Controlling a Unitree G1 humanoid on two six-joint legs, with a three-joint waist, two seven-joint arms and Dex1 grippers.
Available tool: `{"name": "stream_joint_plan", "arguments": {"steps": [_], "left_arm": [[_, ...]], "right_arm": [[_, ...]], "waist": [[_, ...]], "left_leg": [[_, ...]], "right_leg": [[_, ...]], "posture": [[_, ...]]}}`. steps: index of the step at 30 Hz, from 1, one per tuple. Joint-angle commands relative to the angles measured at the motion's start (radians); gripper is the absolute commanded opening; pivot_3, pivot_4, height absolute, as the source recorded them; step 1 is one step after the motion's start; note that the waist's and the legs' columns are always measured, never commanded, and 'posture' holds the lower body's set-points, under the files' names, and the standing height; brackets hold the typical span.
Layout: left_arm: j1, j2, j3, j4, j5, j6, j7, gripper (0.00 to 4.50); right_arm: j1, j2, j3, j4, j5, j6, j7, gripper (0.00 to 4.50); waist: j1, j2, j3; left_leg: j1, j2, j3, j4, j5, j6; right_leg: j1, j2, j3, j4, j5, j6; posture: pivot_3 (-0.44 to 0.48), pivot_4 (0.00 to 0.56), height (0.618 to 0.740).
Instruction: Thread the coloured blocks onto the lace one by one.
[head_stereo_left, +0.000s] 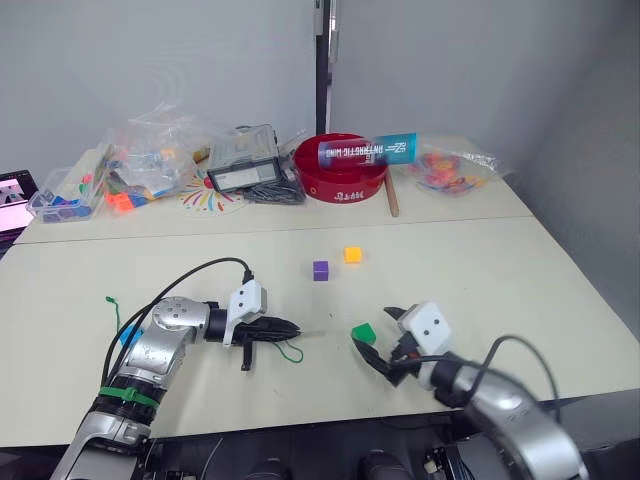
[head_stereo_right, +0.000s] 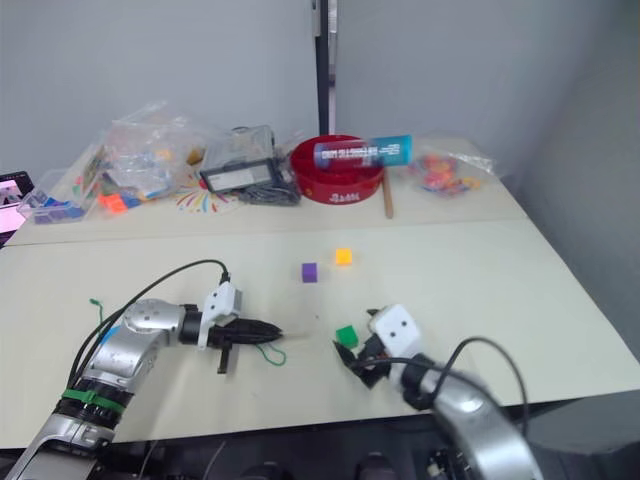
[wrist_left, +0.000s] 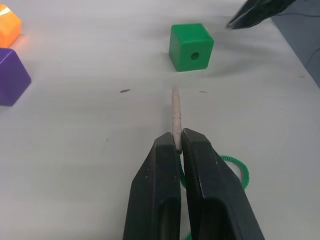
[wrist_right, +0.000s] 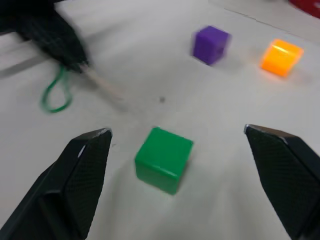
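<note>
Purple block (head_stereo_left: 320, 270) beside orange-yellow block (head_stereo_left: 353, 254)

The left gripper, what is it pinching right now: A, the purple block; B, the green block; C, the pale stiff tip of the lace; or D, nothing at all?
C: the left gripper is shut on the lace, whose pale tip sticks out toward the green block lying apart on the table.
</note>
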Motion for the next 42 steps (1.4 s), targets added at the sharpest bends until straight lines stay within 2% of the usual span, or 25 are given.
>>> {"name": "stream_joint_plan", "arguments": {"steps": [1, 4, 10, 14, 20, 23, 28, 29, 30, 31, 38, 42], "left_arm": [[-0.014, 0.007, 0.011, -0.008, 0.0, -0.015, -0.007, 0.0], [-0.012, 0.016, 0.013, -0.015, -0.003, -0.012, -0.01, 0.0], [0.025, 0.031, 0.017, -0.078, -0.014, 0.007, -0.003, 0.0], [0.045, 0.042, 0.019, -0.114, -0.02, 0.02, 0.002, 0.0], [0.063, 0.049, 0.02, -0.153, -0.025, 0.038, 0.015, 0.0], [0.067, 0.05, 0.023, -0.16, -0.025, 0.042, 0.018, 0.0], [0.071, 0.052, 0.025, -0.169, -0.026, 0.05, 0.022, 0.0], [0.072, 0.052, 0.025, -0.171, -0.027, 0.051, 0.023, 0.0], [0.072, 0.052, 0.025, -0.173, -0.027, 0.05, 0.023, 0.0], [0.072, 0.052, 0.024, -0.176, -0.028, 0.05, 0.023, 0.0], [0.064, 0.033, 0.006, -0.212, -0.024, 0.054, 0.041, 0.0], [0.059, 0.019, -0.01, -0.209, -0.011, 0.044, 0.048, 0.0]], "right_arm": [[-0.125, -0.124, 0.019, 0.09, 0.083, -0.087, 0.304, 4.49], [-0.286, -0.165, 0.109, 0.232, 0.046, -0.165, 0.466, 4.49], [-0.524, -0.079, 0.247, 0.647, -0.126, -0.497, 0.601, 4.49], [-0.585, -0.029, 0.293, 0.829, -0.169, -0.643, 0.686, 4.49], [-0.625, 0.022, 0.292, 0.964, -0.193, -0.73, 0.73, 4.49], [-0.631, 0.038, 0.284, 0.998, -0.201, -0.753, 0.737, 3.71], [-0.62, 0.055, 0.268, 1.011, -0.196, -0.748, 0.727, 2.0], [-0.614, 0.057, 0.262, 1.002, -0.19, -0.738, 0.724, 1.54], [-0.606, 0.057, 0.256, 0.982, -0.183, -0.715, 0.718, 1.33], [-0.597, 0.055, 0.249, 0.958, -0.178, -0.695, 0.708, 1.21], [-0.442, 0.06, 0.231, 0.59, -0.187, -0.336, 0.515, 1.21], [-0.381, 0.064, 0.245, 0.493, -0.21, -0.25, 0.434, 1.21]], "waist": [[-0.002, 0.0, 0.0], [-0.007, 0.0, 0.0], [-0.005, 0.0, 0.0], [0.0, 0.0, 0.0], [0.001, 0.0, 0.0], [0.0, 0.0, 0.0], [-0.001, 0.0, 0.0], [-0.001, 0.0, 0.0], [0.0, 0.0, 0.0], [0.0, 0.0, 0.0], [0.012, 0.0, 0.0], [0.019, 0.0, 0.0]], "left_leg": [[0.0, 0.0, 0.0, 0.0, 0.0, 0.0], [0.0, 0.001, 0.0, 0.0, 0.0, 0.0], [-0.002, 0.001, 0.001, 0.001, 0.0, 0.0], [-0.005, 0.001, 0.0, 0.002, 0.0, 0.0], [-0.005, 0.001, 0.0, 0.002, 0.0, 0.0], [-0.005, 0.001, 0.0, 0.002, 0.0, 0.0], [-0.004, 0.001, 0.0, 0.002, 0.0, 0.0], [-0.004, 0.001, 0.0, 0.002, 0.0, 0.0], [-0.004, 0.001, 0.0, 0.002, 0.0, 0.0], [-0.005, 0.001, 0.0, 0.002, 0.0, 0.0], [-0.005, 0.001, 0.0, 0.002, 0.0, 0.0], [-0.005, 0.0, 0.0, 0.002, 0.0, 0.0]], "right_leg": [[0.0, 0.0, 0.0, 0.0, 0.0, 0.0], [0.0, 0.001, 0.0, 0.0, 0.0, 0.0], [-0.002, 0.0, 0.0, 0.001, 0.0, 0.0], [-0.004, -0.002, 0.0, 0.001, 0.0, 0.0], [-0.004, -0.003, 0.0, 0.001, 0.0, 0.0], [-0.004, -0.002, 0.0, 0.001, 0.0, 0.0], [-0.004, -0.002, 0.0, 0.002, 0.0, 0.0], [-0.004, -0.002, 0.0, 0.002, 0.0, 0.0], [-0.004, -0.002, 0.0, 0.002, 0.0, 0.0], [-0.004, -0.002, 0.0, 0.002, 0.0, 0.0], [-0.005, -0.003, 0.0, 0.002, 0.0, 0.0], [-0.005, -0.003, 0.0, 0.002, 0.0, 0.0]], "posture": [[0.0, 0.15, 0.74], [0.0, 0.15, 0.74], [0.0, 0.15, 0.74], [0.0, 0.15, 0.74], [0.0, 0.15, 0.74], [0.0, 0.15, 0.74], [0.0, 0.15, 0.74], [0.0, 0.15, 0.74], [0.0, 0.15, 0.74], [0.0, 0.15, 0.74], [0.0, 0.15, 0.74], [0.0, 0.15, 0.74]]}}
